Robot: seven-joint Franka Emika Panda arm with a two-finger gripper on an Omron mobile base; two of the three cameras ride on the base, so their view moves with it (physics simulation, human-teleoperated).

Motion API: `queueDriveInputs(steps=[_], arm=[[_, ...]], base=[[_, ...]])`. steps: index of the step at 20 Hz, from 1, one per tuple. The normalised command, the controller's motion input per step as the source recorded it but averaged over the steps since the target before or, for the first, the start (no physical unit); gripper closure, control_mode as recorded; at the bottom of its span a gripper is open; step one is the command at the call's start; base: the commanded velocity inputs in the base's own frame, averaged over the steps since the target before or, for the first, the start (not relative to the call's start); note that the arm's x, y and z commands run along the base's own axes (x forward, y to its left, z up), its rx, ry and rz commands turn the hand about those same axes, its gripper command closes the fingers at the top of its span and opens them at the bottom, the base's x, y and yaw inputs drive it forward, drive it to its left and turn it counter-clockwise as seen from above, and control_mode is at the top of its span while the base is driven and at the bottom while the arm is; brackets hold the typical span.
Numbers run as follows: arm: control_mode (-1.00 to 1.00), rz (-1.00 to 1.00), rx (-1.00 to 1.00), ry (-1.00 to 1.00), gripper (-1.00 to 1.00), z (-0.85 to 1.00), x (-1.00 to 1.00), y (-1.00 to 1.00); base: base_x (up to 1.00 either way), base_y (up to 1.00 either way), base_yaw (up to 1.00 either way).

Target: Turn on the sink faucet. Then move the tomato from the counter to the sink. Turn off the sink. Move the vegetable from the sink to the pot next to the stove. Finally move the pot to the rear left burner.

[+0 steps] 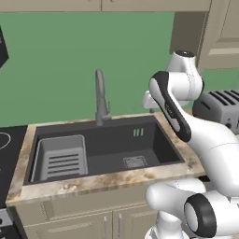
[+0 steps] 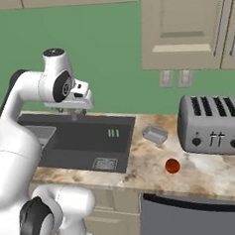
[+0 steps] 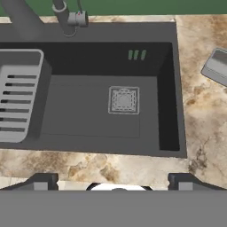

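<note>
Turning on the faucet comes next, I think. The two-finger gripper (image 3: 113, 182) hangs wide open and empty above the dark grey sink (image 3: 88, 115). No water shows at the tall grey metal faucet (image 1: 100, 97). The small, round, shiny red tomato (image 2: 172, 166) sits on the beige marbled stone counter (image 2: 157, 161), near the silver toaster (image 2: 212, 124). The arm must later swing over to grab it.

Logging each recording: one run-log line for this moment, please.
pincer: open, empty, above sink | tomato: on counter, right of sink | faucet: no water seen
</note>
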Motion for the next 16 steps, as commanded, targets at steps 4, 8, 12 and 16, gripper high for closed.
queueDriveInputs(steps=[4, 8, 12, 16], arm=[[1.00, 0.00, 0.00, 0.00, -1.00, 0.00, 0.00, 0.00], [1.00, 0.00, 0.00, 0.00, -1.00, 0.00, 0.00, 0.00], [1.00, 0.00, 0.00, 0.00, -1.00, 0.00, 0.00, 0.00], [1.00, 0.00, 0.00, 0.00, -1.00, 0.00, 0.00, 0.00]], base=[[0.34, -0.41, 0.00], [0.43, -0.42, 0.00], [0.50, -0.18, 0.00], [0.56, 0.00, 0.00]])
